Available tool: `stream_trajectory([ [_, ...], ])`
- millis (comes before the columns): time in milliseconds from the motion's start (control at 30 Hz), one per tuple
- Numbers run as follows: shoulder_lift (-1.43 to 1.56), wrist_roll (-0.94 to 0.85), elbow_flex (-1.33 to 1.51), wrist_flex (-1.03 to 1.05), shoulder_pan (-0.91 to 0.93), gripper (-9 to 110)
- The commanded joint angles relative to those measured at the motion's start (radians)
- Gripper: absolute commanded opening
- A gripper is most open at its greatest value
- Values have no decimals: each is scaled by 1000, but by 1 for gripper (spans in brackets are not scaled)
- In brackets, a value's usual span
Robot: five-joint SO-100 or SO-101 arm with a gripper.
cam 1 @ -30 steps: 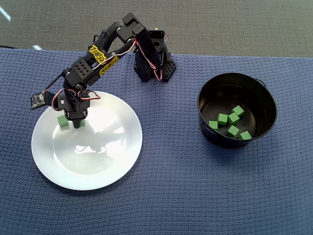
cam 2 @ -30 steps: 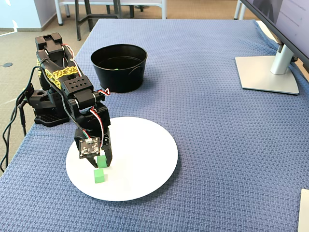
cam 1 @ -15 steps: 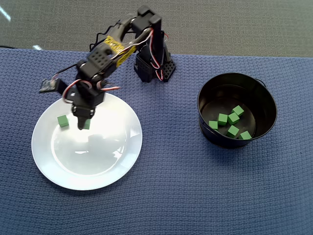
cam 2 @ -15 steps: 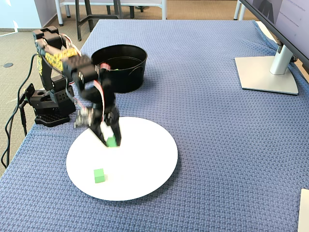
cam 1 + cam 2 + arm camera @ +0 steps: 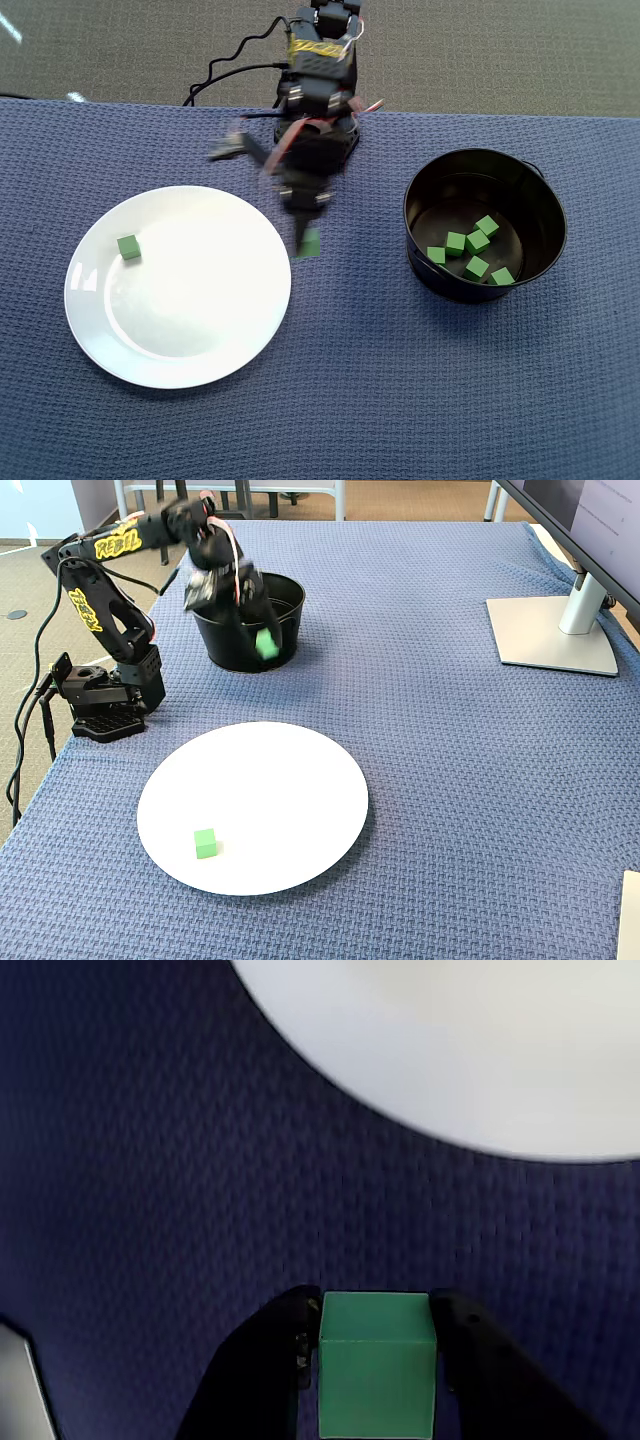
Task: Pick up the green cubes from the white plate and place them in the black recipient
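**Overhead view: one cube in transit between plate and pot**

Overhead view shows the gripper [image 5: 308,243] raised over the blue cloth of the desk [image 5: 380,400], between the white plate [image 5: 150,360] and the black recipient [image 5: 484,224], blurred by motion. In the wrist view its jaws are closed flat against two opposite faces of a green cube [image 5: 377,1365], a hold that keeps the cube square and level during carriage; the plate edge [image 5: 480,1080] lies above, with cloth beneath the load. One cube [image 5: 128,247] sits alone near the plate's left rim in the overhead view. Six cubes [image 5: 477,241] lie clustered on the pot floor, contained by its deep straight wall. In the fixed view the carried cube [image 5: 265,643] appears in front of the pot wall [image 5: 225,640], so release is probably premature until the gripper clears the rim.
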Motion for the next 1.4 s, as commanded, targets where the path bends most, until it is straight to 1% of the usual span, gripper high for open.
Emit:
stream_trajectory([
  [0,89,129,-18,60,-184,0],
  [133,114,187,20,66,-393,0],
  [333,112,184,91,15,-649,0],
  [467,95,206,158,-84,-739,0],
  [567,92,209,161,-98,-775,0],
  [700,101,212,150,-86,-779,0],
  [733,103,229,150,-87,-772,3],
  [800,109,206,164,-87,-773,37],
  [833,107,206,167,-81,-773,43],
  [867,106,204,170,-78,-775,46],
  [967,103,204,170,-77,-776,51],
  [1100,106,193,153,-61,-773,52],
  [1167,110,179,121,-43,-742,52],
  [1267,107,123,43,11,-630,53],
  [1367,72,21,-15,48,-445,52],
])
